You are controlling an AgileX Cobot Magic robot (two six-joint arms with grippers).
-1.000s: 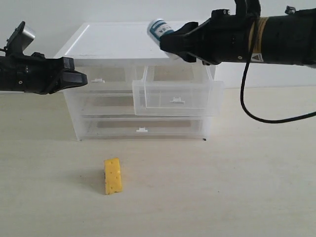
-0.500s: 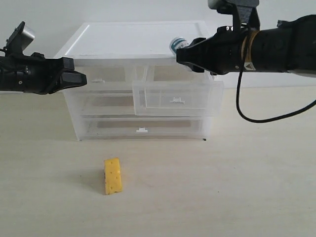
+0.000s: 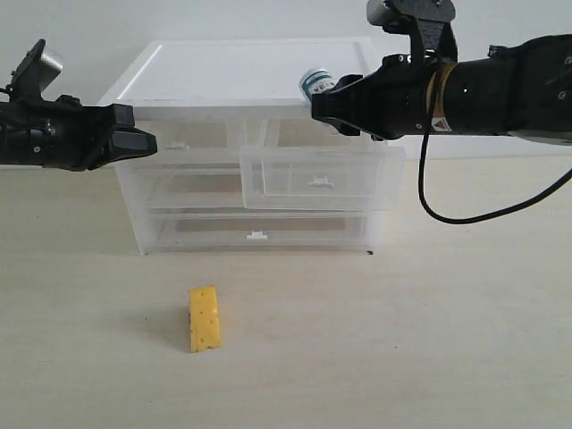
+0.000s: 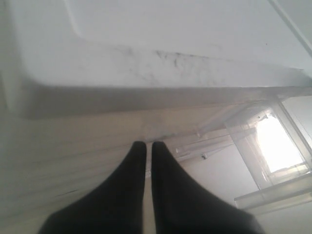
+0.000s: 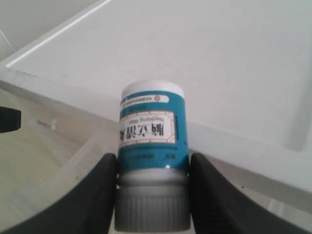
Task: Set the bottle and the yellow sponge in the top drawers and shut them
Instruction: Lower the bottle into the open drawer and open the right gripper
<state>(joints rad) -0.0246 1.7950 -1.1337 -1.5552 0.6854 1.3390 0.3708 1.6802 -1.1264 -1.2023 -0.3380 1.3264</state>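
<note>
My right gripper grips bottle near open drawer; I centre it, go low, then release; left gripper closed, empty.

We are looking at a pale wood-grain tabletop that is filling the view from 3 through 6 to 9 o'clock. A translucent cabinet is standing on it toward 12 o'clock, carrying a flat white top. Its lowest full-width drawer is sitting shut, its white tab facing us. A plain white wall is rising behind.
</note>
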